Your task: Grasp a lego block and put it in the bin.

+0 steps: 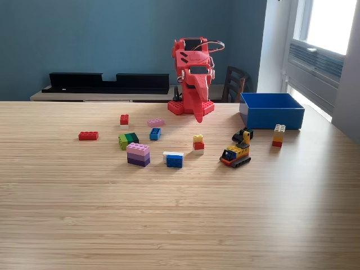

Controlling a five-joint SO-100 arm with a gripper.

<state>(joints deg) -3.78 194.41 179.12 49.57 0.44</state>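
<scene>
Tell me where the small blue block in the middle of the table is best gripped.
Grip the small blue block across its two long side faces, coming straight down from above. It lies flat and apart from the pink block and green block, so the fingers should have room either side. The gripper hangs folded near the base.

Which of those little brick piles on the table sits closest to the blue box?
The white, yellow and red stack, standing upright just in front of the bin at the exterior view's right. The other blocks lie farther toward that view's left, past the small toy excavator.
</scene>
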